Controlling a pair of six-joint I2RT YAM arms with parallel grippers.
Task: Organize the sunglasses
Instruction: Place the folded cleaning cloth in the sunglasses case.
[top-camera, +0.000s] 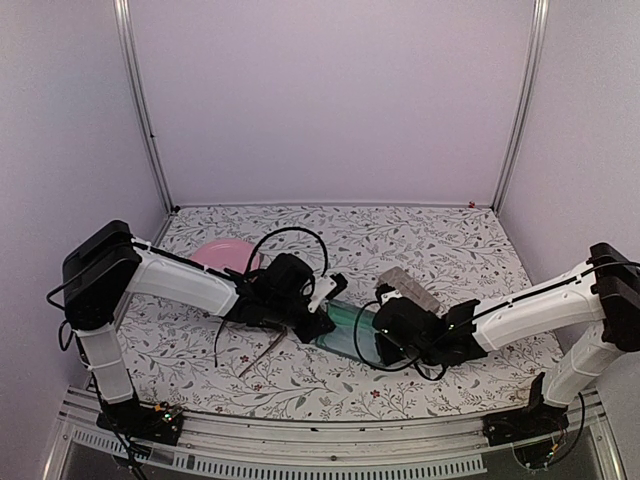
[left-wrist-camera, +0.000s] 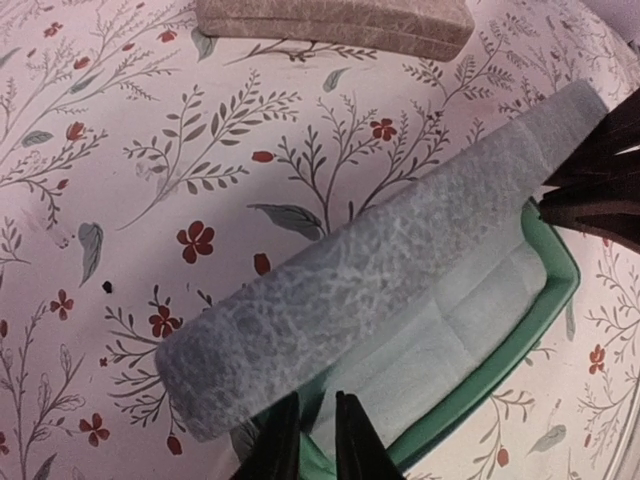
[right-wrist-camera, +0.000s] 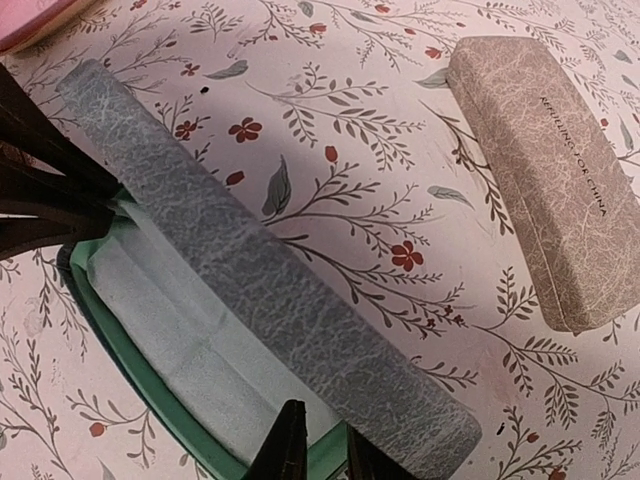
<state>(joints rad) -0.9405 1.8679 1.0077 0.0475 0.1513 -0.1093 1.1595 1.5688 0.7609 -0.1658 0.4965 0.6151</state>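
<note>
The dark sunglasses (top-camera: 258, 354) lie on the surface (top-camera: 420, 235) left of the middle and toward its near edge, just under the left arm and apart from both claws. They are thin and partly shaded in the top view, so I can only say that one temple seems to splay out to the left. Right of them, near the middle of the surface, lies the blue-grey case (left-wrist-camera: 380, 270). It is open, with its lid raised on the far side and a pale blue cloth (left-wrist-camera: 450, 330) lying flat in its green-lined tray. The left gripper (left-wrist-camera: 316, 405) reaches the case from its left end and the right gripper (right-wrist-camera: 322, 420) from its right end, so each shows as a dark shape in the other's wrist view. Each claw has its fingers close together, astride the green rim of the tray, with only a narrow gap between them. Whether either one pinches the rim or merely straddles it I cannot tell. A closed brown case (right-wrist-camera: 535, 170) lies just beyond the open one, toward the far right and not touching it. A flat pink thing (top-camera: 222, 254) sits near the left edge, behind the left arm.
</note>
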